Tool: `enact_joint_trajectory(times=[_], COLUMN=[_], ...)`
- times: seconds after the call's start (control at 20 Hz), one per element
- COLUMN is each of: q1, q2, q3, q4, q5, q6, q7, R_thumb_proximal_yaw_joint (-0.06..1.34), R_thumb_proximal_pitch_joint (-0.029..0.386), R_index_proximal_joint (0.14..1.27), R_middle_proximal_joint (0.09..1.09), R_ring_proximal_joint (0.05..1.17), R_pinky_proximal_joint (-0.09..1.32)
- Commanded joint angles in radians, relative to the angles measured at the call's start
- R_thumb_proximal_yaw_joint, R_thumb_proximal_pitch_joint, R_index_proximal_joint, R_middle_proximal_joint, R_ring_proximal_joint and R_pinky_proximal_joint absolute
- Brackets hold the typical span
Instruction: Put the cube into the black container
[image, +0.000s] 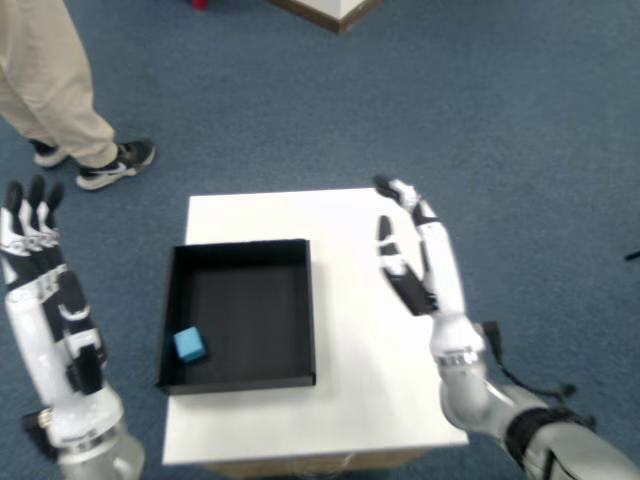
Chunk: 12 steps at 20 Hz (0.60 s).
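A small blue cube (190, 345) lies inside the black container (300, 300), near its front left corner. The container is a shallow square tray on the left half of the white table (350, 350). My right hand (415, 255) is raised over the table's right side, well to the right of the container, fingers stretched out and apart, holding nothing. The left hand (40, 270) hangs off the table's left side, fingers straight and pointing up.
A person's legs in beige trousers and dark shoes (115, 165) stand on the blue carpet at the upper left. A wooden-edged object (330, 12) sits at the top of the view. A black cable (535, 385) trails from my right forearm.
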Motion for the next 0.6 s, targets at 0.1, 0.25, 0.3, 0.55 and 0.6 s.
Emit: enact_joint_trajectory(times=[0.1,0.25,0.3,0.55,0.6], q1=[-0.011,0.011,0.015,0.044,0.048], q2=[-0.035,-0.032,-0.030,-0.030,-0.030], q3=[-0.027,-0.026,-0.026,-0.035,-0.038], q4=[-0.002,0.008,0.009,0.008,0.005], q5=[0.113,0.201,0.224,0.360,0.388], q6=[-0.109,-0.112,-0.112,-0.097,-0.094], q7=[0.067,0.146,0.166,0.297,0.325], R_thumb_proximal_yaw_joint=[0.00,-0.01,-0.01,-0.01,-0.02], R_thumb_proximal_pitch_joint=[0.215,0.200,0.196,0.178,0.176], R_index_proximal_joint=[0.22,0.22,0.22,0.21,0.21], R_middle_proximal_joint=[0.23,0.22,0.21,0.20,0.20], R_ring_proximal_joint=[0.30,0.27,0.27,0.24,0.24], R_pinky_proximal_joint=[0.19,0.16,0.15,0.11,0.11])
